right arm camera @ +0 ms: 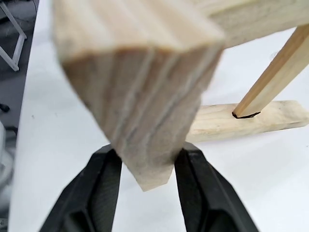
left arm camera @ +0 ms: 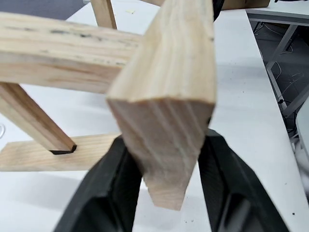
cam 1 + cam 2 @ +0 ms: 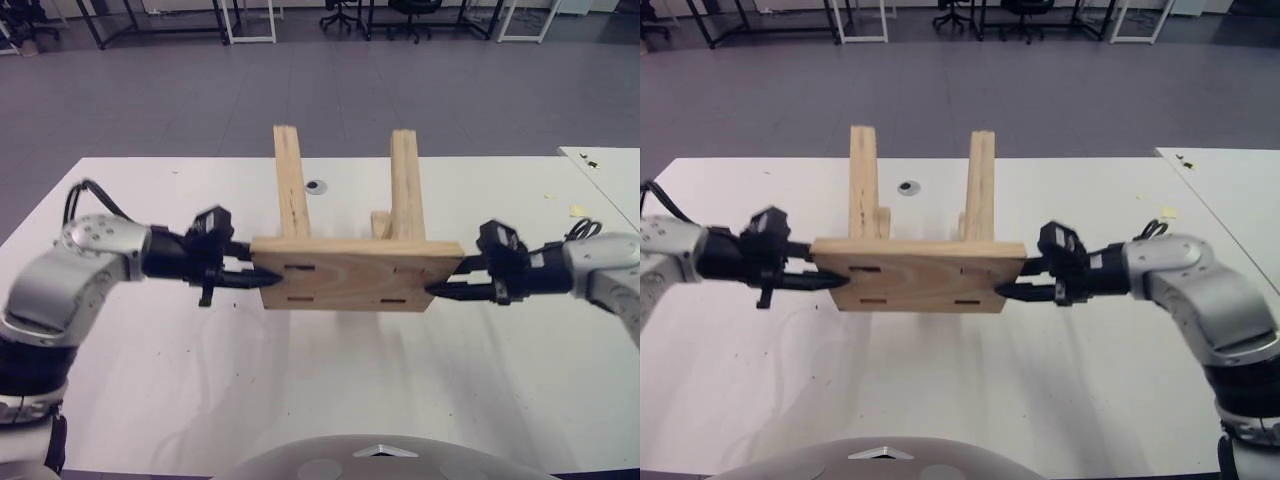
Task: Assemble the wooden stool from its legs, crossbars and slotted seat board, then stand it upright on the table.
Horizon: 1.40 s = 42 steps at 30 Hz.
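Note:
The wooden stool [image 3: 350, 275] is put together and lies tipped over the white table [image 3: 300, 400], its slotted seat board facing me and its legs [image 3: 291, 180] pointing away. My left gripper [image 3: 262, 275] is shut on the seat board's left end. At the opposite end my right gripper [image 3: 438, 288] is shut on the board too. The left wrist view shows black fingers [image 2: 108, 193] pressed on both sides of the board's end grain [image 2: 169, 140]. Black fingers [image 1: 96, 193] clamp the board's end [image 1: 145, 121] in the right wrist view, with a crossbar [image 1: 270, 82] slotted into a leg beyond.
A small round grommet [image 3: 317, 186] sits in the table behind the stool. A second white table [image 3: 610, 175] stands at the right with a gap between. Chairs and table frames stand far back on the grey floor.

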Tool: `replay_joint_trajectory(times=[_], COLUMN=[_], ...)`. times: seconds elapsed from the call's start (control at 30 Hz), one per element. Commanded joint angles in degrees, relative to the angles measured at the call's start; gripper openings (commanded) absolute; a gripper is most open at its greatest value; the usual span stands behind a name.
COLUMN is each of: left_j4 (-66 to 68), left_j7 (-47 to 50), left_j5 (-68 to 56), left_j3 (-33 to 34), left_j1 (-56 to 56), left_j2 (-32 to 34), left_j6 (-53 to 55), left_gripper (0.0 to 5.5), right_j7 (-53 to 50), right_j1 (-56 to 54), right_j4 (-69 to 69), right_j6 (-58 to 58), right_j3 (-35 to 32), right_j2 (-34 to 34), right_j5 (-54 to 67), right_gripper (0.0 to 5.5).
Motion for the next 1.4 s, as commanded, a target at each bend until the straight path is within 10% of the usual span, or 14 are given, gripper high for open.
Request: replay_joint_trajectory(times=[0.03, 0.2, 0.63, 1.0, 1.4], left_j4=[6.06, 20.34, 43.7, 37.35, 43.3], left_j7=[-2.92, -7.58, -20.56, -17.98, -20.55], left_j5=[-21.76, -27.72, -47.22, -34.5, -17.17], left_j3=[2.06, -2.65, -41.61, -38.59, -33.31], left_j1=[-28.24, -40.42, -54.4, -39.86, -37.59], left_j2=[3.15, 4.09, 6.04, 5.04, 6.34], left_j6=[26.15, 47.23, 48.45, 48.36, 40.56], left_gripper=[1.58, 1.56, 1.31, 1.68, 3.69], right_j7=[6.9, 12.21, 17.23, 3.73, -17.54], right_j1=[-33.94, -52.65, -60.05, -38.77, -21.24], right_j4=[7.38, 23.66, 35.53, 30.37, 30.56], right_j6=[22.57, 42.5, 43.19, 39.39, 35.05], right_j3=[-6.1, 2.72, 48.91, 44.7, 29.17], right_j2=[-4.17, -3.72, -13.92, -14.26, -14.61], right_j5=[31.84, 39.46, 73.31, 73.47, 73.41], right_gripper=[1.6, 1.59, 1.35, 1.35, 3.82])
